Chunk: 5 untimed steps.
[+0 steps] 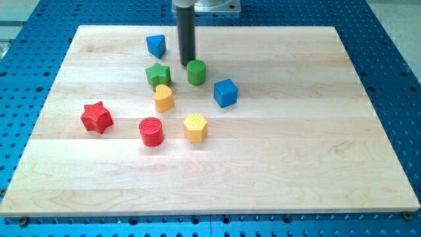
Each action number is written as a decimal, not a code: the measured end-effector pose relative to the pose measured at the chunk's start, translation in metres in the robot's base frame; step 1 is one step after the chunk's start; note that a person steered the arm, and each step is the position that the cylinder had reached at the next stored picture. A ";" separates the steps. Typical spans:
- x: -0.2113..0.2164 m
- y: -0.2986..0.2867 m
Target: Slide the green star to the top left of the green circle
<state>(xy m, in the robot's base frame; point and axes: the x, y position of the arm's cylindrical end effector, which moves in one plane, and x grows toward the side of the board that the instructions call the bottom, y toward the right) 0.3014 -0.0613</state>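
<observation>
The green star (158,74) sits on the wooden board (296,131), left of the green circle (196,72), with a small gap between them. My tip (187,64) is the lower end of a dark rod coming down from the view's top. It stands just up and left of the green circle, close to it, and to the right of the green star's top. Whether the tip touches the circle I cannot tell.
A blue triangle (156,45) lies above the green star. A yellow block (164,97) sits just below the star. A blue cube (225,93), a yellow hexagon (195,127), a red cylinder (151,131) and a red star (97,117) lie lower down.
</observation>
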 end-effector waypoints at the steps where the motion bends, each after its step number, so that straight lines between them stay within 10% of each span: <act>1: -0.008 -0.066; 5: 0.125 -0.083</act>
<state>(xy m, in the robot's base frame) 0.4262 -0.1445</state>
